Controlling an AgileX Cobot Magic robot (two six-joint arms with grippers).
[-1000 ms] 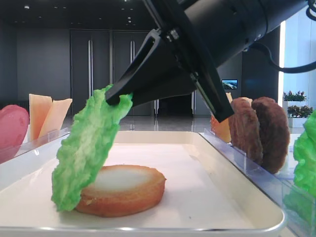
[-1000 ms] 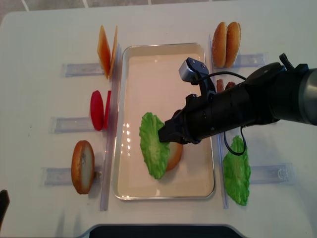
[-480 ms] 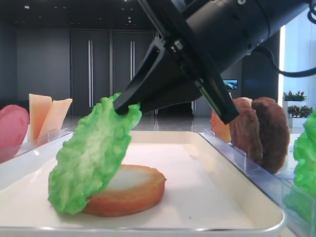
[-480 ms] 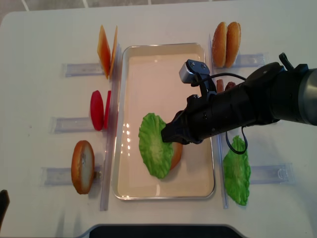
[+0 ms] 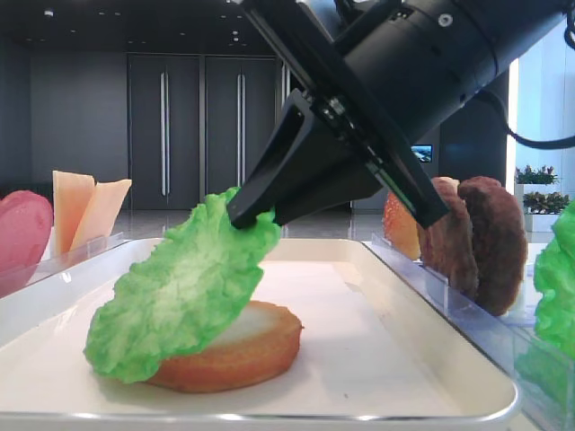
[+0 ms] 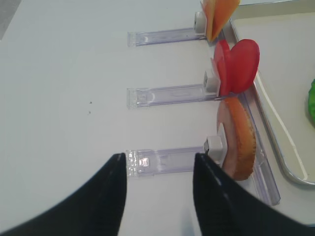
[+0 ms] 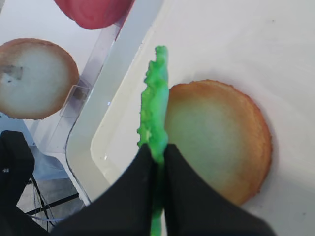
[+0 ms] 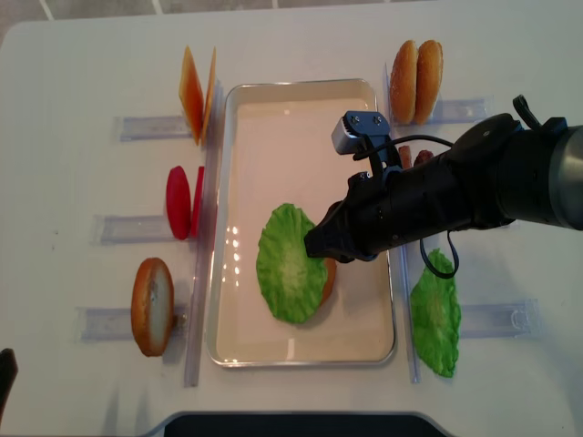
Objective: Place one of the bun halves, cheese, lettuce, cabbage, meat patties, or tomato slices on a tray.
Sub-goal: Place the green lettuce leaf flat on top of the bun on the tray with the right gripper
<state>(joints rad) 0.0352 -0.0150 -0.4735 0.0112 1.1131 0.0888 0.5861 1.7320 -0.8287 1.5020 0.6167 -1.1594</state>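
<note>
A bright green lettuce [image 8: 287, 264] leaf hangs tilted over a bun half [image 5: 243, 346] that lies flat-face-up in the tray [image 8: 282, 137]. The leaf's lower edge rests at the bun's left side. My right gripper [image 8: 314, 248] is shut on the lettuce's upper right edge. In the right wrist view the leaf [image 7: 155, 113] shows edge-on between the black fingers [image 7: 142, 167], beside the bun half [image 7: 216, 137]. My left gripper [image 6: 158, 160] stands open over the bare table, left of a racked bun half [image 6: 238, 140], holding nothing.
Clear racks flank the tray. On the left stand cheese [image 8: 196, 91], tomato slices [image 8: 182, 202] and a bun half [image 8: 152, 307]. On the right are two bun halves [image 8: 414, 68], meat patties [image 5: 472, 238] and another lettuce leaf [image 8: 435, 314].
My right gripper has come down and a little right, and the lettuce has tipped from nearly upright to leaning flatter over the bun half. The left arm has not moved.
</note>
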